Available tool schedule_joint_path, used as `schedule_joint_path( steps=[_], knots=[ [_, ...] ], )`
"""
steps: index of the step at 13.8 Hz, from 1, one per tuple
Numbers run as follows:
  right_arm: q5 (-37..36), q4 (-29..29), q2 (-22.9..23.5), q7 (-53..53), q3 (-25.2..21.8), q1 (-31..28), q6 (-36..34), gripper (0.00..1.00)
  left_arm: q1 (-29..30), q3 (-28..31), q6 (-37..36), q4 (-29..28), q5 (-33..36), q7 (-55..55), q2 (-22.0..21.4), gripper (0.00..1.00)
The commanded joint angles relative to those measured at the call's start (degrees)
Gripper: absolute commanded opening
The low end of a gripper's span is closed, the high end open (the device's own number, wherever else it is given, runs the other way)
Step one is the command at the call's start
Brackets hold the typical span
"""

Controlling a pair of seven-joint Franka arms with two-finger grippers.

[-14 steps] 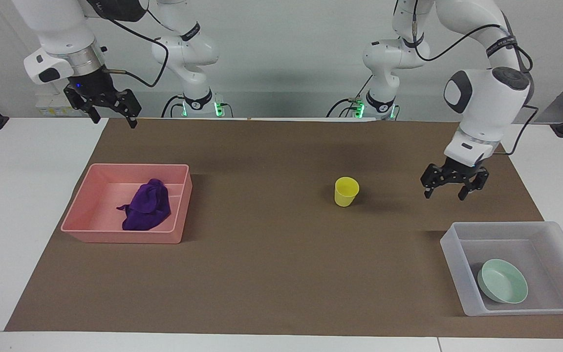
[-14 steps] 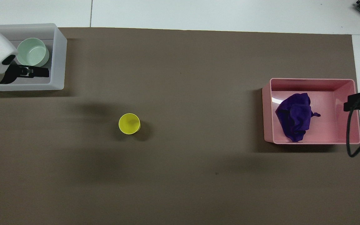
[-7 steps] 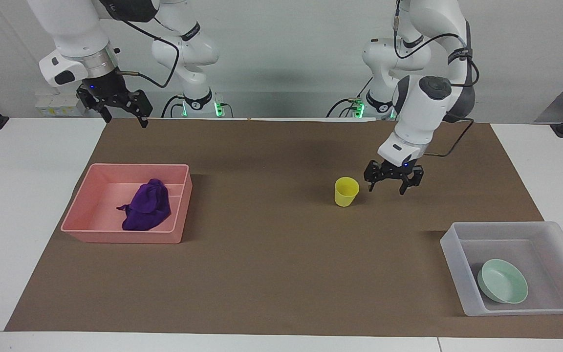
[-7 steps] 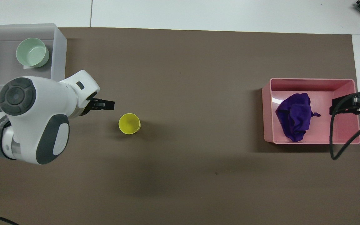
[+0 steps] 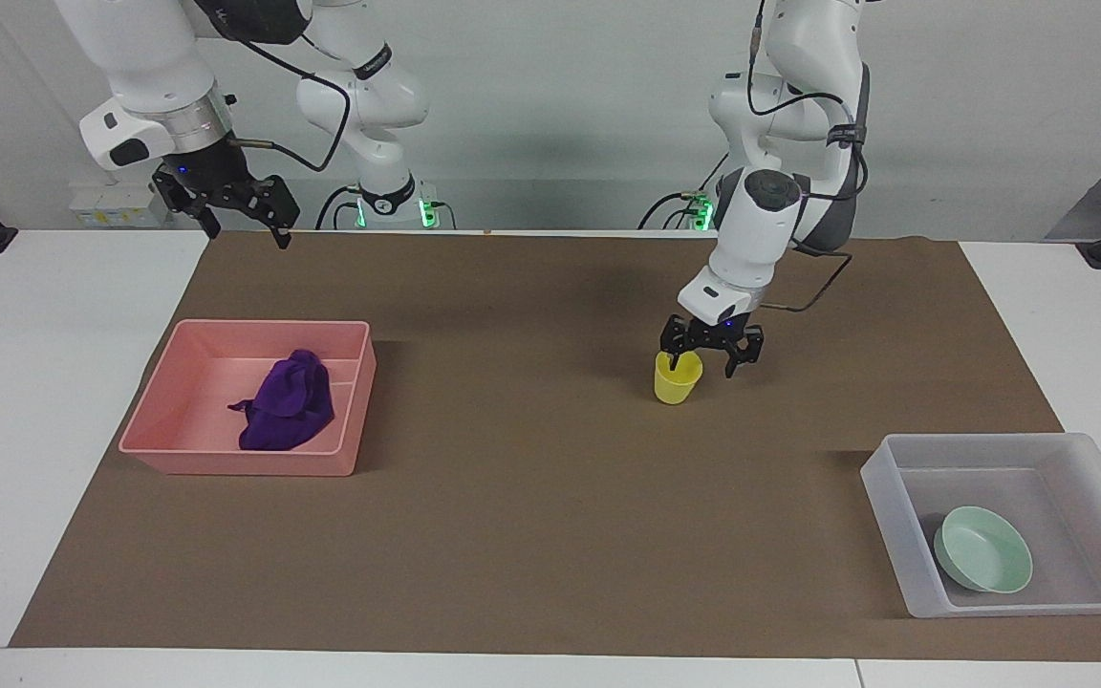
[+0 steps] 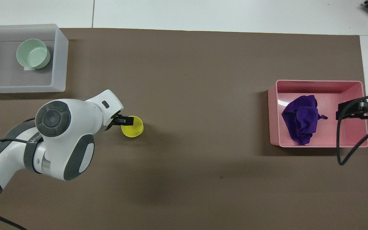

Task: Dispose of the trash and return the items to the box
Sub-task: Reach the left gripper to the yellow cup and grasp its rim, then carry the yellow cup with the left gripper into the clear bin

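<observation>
The yellow cup (image 5: 677,380) stands upright on the brown mat, also in the overhead view (image 6: 135,128). My left gripper (image 5: 701,367) is open and low at the cup's rim (image 6: 126,120): one finger dips inside the cup, the other hangs outside it. The purple cloth (image 5: 288,413) lies bunched in the pink tray (image 5: 226,463), also seen from above (image 6: 300,119). The mint-green bowl (image 5: 982,563) sits in the clear box (image 5: 885,521), also overhead (image 6: 33,57). My right gripper (image 5: 243,232) is open and waits high over the pink tray.
The pink tray (image 6: 318,82) stands at the right arm's end of the brown mat (image 5: 512,535), the clear box (image 6: 60,57) at the left arm's end. The right arm's cable (image 6: 342,140) hangs over the pink tray's corner.
My left gripper has swung from beside the clear box across to the yellow cup and come down on its rim. The right gripper shifted slightly, then held still.
</observation>
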Motion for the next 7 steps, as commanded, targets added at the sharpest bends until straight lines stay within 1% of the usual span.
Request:
schedule_joint_path(
  steps=[1, 2, 3, 7],
  knots=[
    [0.9, -1.6, -1.3, 0.6, 0.3, -0.3, 0.7, 1.00, -0.7, 0.9, 3.5, -1.7, 0.5, -1.6, 1.0, 0.78],
    [1.0, -1.6, -1.3, 0.7, 0.3, -0.3, 0.7, 1.00, -0.8, 0.9, 3.5, -1.7, 0.4, -2.7, 1.1, 0.45],
    [1.0, -1.6, -1.3, 0.7, 0.2, -0.4, 0.7, 1.00, -1.1, 0.9, 3.5, -1.7, 0.4, -3.6, 1.0, 0.00],
    [1.0, -1.6, -1.3, 0.7, 0.2, -0.5, 0.4, 1.00, -1.6, 0.9, 2.9, -1.6, 0.5, -7.3, 1.0, 0.00]
  ],
)
